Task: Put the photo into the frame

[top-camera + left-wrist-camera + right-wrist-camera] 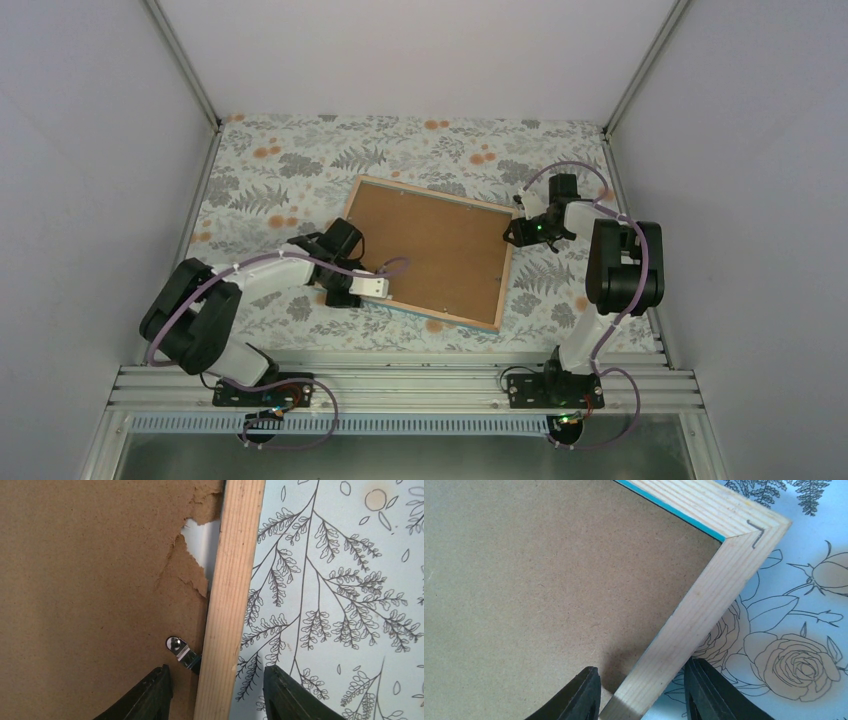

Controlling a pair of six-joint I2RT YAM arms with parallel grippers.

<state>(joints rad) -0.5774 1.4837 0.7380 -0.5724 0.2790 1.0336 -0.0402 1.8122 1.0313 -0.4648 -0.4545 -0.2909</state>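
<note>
The frame (430, 192) lies back up near the middle of the flower-patterned table (280, 170), slightly skewed, with its pale wooden rails facing the overhead camera. It is the only container here. Inside it sits one brown backing board (425, 250) that fills the opening from rail to rail.

In the left wrist view the board's edge is torn beside the rail in the upper middle. Through the tear the photo (202, 540) shows only as a small patch of plain white, lying under the board inside the frame. Its printed side cannot be seen. Lower in that view, one small metal tab (180, 650) reaches from the rail onto the board.

In the right wrist view one corner of the frame sits at the upper right. It has one dark staple (756, 532) across the mitre and a thin teal strip (674, 512) along the inner edge of the upper rail.

There are two arms and two grippers. The left gripper (215, 670) is over the frame's lower-left edge in the overhead view. Its jaws are spread, one finger (150, 695) over the board and the other over the tablecloth, with the rail between them and nothing gripped. The right gripper (640, 667) is at the frame's right edge near its upper corner. It is likewise spread astride the rail and clamps nothing.
</note>
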